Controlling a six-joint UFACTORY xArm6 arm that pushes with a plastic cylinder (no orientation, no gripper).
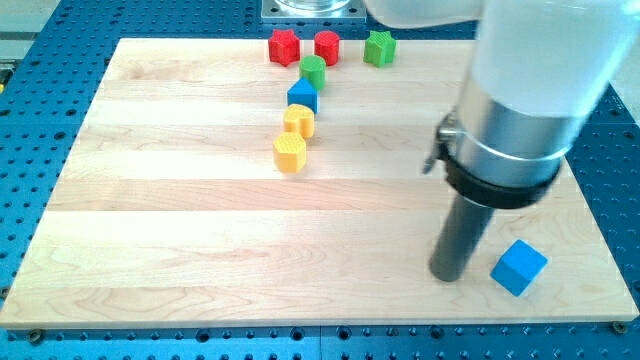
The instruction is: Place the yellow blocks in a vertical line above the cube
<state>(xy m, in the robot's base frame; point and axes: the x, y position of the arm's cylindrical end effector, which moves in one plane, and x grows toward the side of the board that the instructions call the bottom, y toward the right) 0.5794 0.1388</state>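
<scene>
- My tip [449, 276], the lower end of the straight dark rod that serves as end effector, rests on the wooden worktop [180, 250] near the view's bottom right; it has no jaws to spread or press, and it grips nothing.
- Just to the tip's right in the view sits the blue cube [519, 266], close by but with a sliver of worktop showing between them.
- The two yellow blocks lie well apart from the tip, up and to the view's left: the nearer yellow block [290, 153] and, touching it just above, the second yellow block [299, 120].
- Those two already form a short, slightly slanted column, capped by another blue block [302, 96] and a green block [313, 70].
- Along the view's top edge stand a red star-shaped block [284, 46], a second red block [327, 46] and a green star-shaped block [379, 47].
- Judgement: if the lower-right cube is the target, the yellows must travel rightward across the worktop, so the tip likely needs to swing round to their far, left-hand side before any push.
</scene>
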